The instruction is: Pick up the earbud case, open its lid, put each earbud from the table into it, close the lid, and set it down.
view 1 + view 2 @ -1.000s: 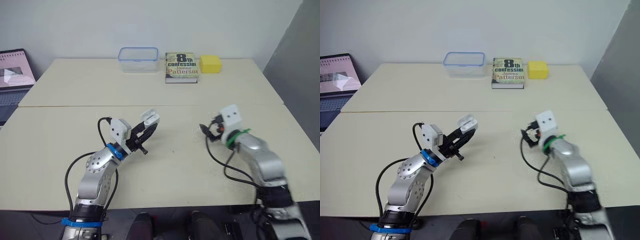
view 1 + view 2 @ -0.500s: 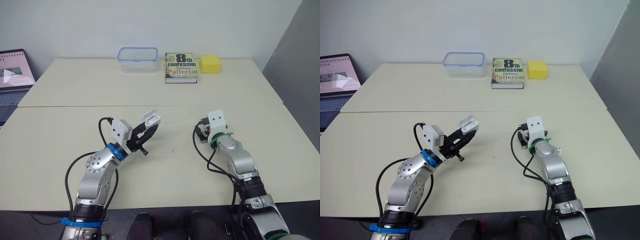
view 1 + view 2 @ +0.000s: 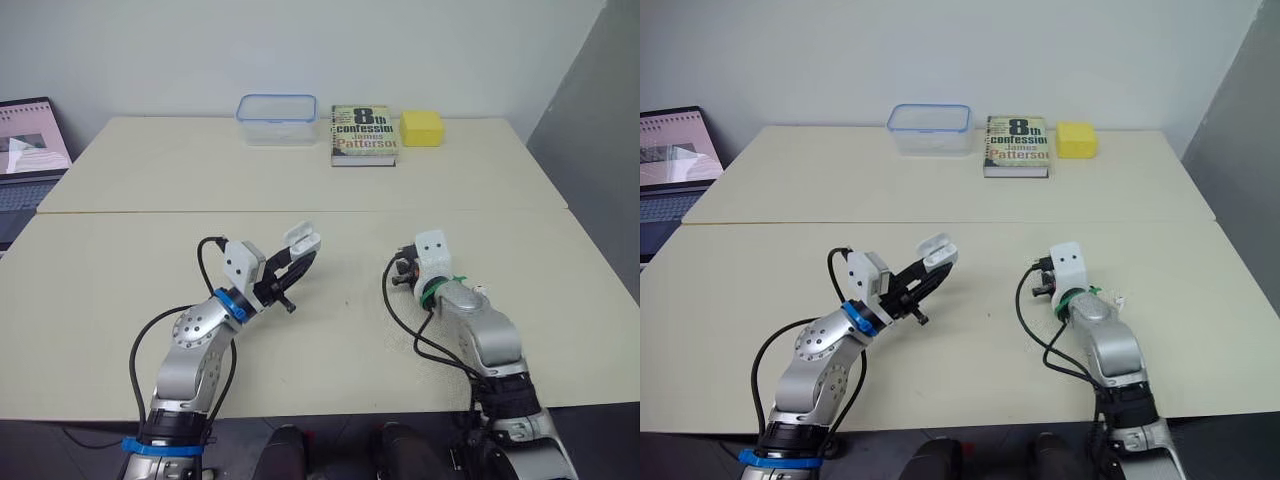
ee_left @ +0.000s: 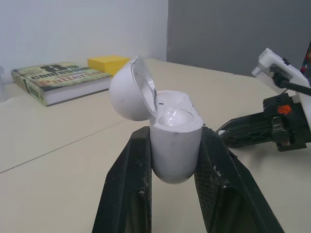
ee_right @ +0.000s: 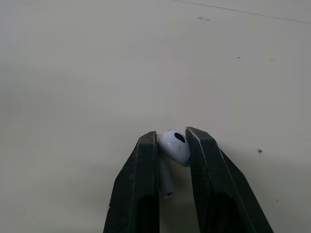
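Though beyond case (image 3: 301,240) — "8th confession" book (image 3: 364,135).

The far table (image 3: 170,170) is butting against the near table (image 3: 340,345) and carrying a clear container (image 3: 277,119), a book (image 3: 364,135) and a yellow block (image 3: 421,128)

An edge crops the laptop (image 3: 30,140); the left pincer (image 4: 174,138) hides sides of the earbud case (image 4: 174,119).
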Motion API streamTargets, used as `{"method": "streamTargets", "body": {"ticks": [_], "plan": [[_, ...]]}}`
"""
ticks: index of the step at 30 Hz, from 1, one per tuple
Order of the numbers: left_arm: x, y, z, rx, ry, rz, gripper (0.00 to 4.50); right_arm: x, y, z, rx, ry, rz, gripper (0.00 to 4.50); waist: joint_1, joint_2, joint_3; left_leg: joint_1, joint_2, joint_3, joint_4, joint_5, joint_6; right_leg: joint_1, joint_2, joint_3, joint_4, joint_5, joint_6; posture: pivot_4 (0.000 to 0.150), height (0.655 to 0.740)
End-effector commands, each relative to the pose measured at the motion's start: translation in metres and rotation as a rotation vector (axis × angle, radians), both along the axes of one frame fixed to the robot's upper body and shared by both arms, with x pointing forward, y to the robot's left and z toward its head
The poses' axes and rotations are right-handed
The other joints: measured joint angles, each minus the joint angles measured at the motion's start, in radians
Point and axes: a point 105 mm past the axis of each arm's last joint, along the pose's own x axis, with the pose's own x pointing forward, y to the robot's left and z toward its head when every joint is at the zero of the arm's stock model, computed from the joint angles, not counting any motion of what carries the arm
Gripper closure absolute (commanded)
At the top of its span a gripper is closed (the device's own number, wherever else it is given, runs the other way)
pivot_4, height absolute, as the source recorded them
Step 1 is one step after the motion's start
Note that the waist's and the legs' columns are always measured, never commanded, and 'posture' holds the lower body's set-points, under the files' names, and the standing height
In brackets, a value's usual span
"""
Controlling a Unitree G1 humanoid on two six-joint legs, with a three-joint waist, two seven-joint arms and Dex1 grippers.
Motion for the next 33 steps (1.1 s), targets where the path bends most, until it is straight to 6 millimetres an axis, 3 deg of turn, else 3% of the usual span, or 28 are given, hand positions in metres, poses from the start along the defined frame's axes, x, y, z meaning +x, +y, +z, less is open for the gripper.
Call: {"method": "streamTargets", "body": {"ticks": [1,4,8,15,20,30,33], "plan": [[-0.008,-0.005,0.012,-0.002,-0.055,-0.025,3.69,-0.035,0.024,0.039,-0.039,-0.158,0.458,4.01,-0.001,0.0,0.0,-0.001,0.0,0.0,0.0,0.0,0.0,0.0,0.0,0.0,0.0,0.0,0.0,0.15,0.74],[-0.012,-0.006,0.013,0.003,-0.055,-0.032,3.69,-0.062,0.016,0.045,-0.096,-0.104,0.704,4.01,-0.002,0.0,0.0,0.0,0.0,0.0,0.0,-0.001,0.001,0.0,0.0,-0.001,-0.001,0.0,0.0,0.15,0.74],[-0.02,-0.008,0.012,0.013,-0.05,-0.043,3.69,-0.096,-0.024,0.045,-0.314,0.024,1.03,4.01,-0.002,0.0,0.001,0.0,0.0,0.0,0.0,-0.001,0.001,0.0,0.0,-0.001,-0.002,0.0,0.0,0.15,0.74],[-0.027,-0.009,0.01,0.021,-0.032,-0.054,3.69,-0.113,-0.079,0.012,-0.553,0.198,1.164,4.01,0.001,-0.001,0.001,0.0,0.0,0.0,0.0,-0.001,0.001,0.001,0.0,-0.001,-0.003,0.0,0.0,0.15,0.74],[-0.026,-0.009,0.01,0.026,-0.03,-0.053,3.69,-0.107,-0.093,-0.003,-0.619,0.227,1.159,4.01,0.0,-0.001,0.001,0.001,0.0,0.002,0.001,-0.001,0.001,0.001,0.0,0.0,-0.002,0.0,0.0,0.15,0.74],[-0.024,-0.009,0.011,0.027,-0.028,-0.038,3.69,-0.091,-0.095,-0.012,-0.655,0.243,1.123,4.01,0.001,-0.002,0.001,0.001,0.0,0.002,0.001,-0.001,0.001,0.001,0.0,0.001,-0.002,0.0,0.0,0.15,0.74],[-0.025,-0.009,0.011,0.029,-0.028,-0.036,3.69,-0.088,-0.094,-0.013,-0.659,0.225,1.114,3.02,0.001,-0.002,0.001,0.002,0.0,0.002,0.001,-0.001,0.001,0.002,0.0,0.001,-0.002,0.0,0.001,0.15,0.74]]}}
